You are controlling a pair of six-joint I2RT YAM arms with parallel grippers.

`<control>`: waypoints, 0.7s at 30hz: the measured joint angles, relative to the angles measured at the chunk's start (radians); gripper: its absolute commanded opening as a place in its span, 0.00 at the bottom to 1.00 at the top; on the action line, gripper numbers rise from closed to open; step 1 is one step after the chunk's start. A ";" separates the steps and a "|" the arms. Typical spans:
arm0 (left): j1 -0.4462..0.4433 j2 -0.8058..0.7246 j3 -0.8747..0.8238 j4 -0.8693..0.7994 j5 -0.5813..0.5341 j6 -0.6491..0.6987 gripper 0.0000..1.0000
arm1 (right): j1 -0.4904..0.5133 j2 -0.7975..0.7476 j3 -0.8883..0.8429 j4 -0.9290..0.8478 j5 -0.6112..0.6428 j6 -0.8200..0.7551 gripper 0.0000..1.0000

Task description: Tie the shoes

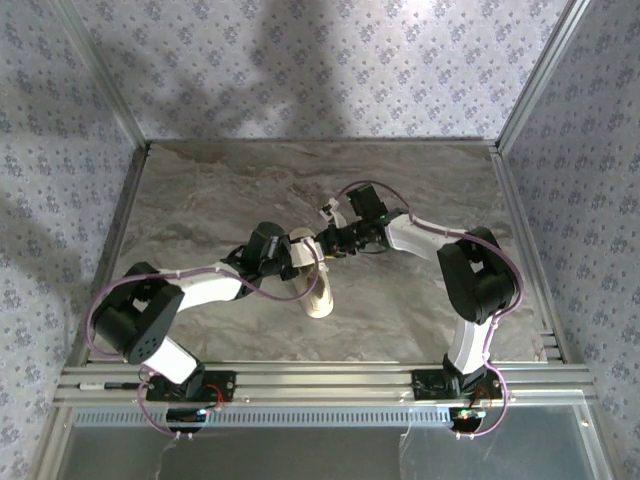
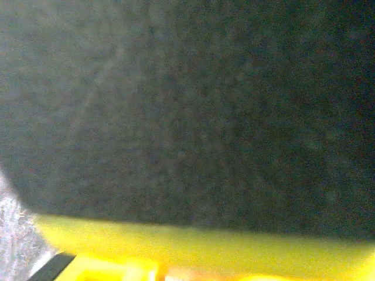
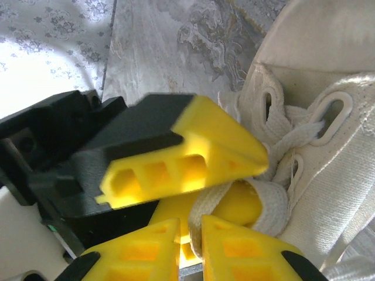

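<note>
At the middle of the table (image 1: 200, 200) your shoe (image 1: 318, 292) lies between both arms. Its lace (image 3: 275, 202) looks limp, light and probably slippery, so take it near the eyelets (image 3: 334, 111). Your right gripper (image 3: 190, 244) is slightly open around it. Your left gripper is partly open; you cannot tell whether it is closing.

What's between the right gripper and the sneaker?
A flat white lace spans it: the right wrist view shows it running from the right gripper to the eyelets of the sneaker.

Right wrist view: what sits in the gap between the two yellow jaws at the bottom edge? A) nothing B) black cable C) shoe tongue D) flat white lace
D: a flat white lace curls up from between the jaws of the right gripper, beside the sneaker.
</note>
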 measured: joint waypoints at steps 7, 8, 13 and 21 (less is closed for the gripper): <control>0.000 0.007 -0.003 0.030 0.001 0.002 0.00 | -0.011 0.000 0.006 -0.017 0.005 -0.014 0.32; 0.000 0.006 -0.007 0.035 0.001 0.002 0.00 | -0.012 0.000 0.006 -0.018 0.005 -0.014 0.34; 0.000 -0.003 -0.033 0.062 0.000 0.002 0.00 | -0.024 -0.003 0.006 -0.034 0.007 -0.014 0.37; -0.003 -0.048 -0.078 0.079 -0.003 0.001 0.00 | -0.091 -0.075 -0.019 -0.043 0.053 0.018 0.37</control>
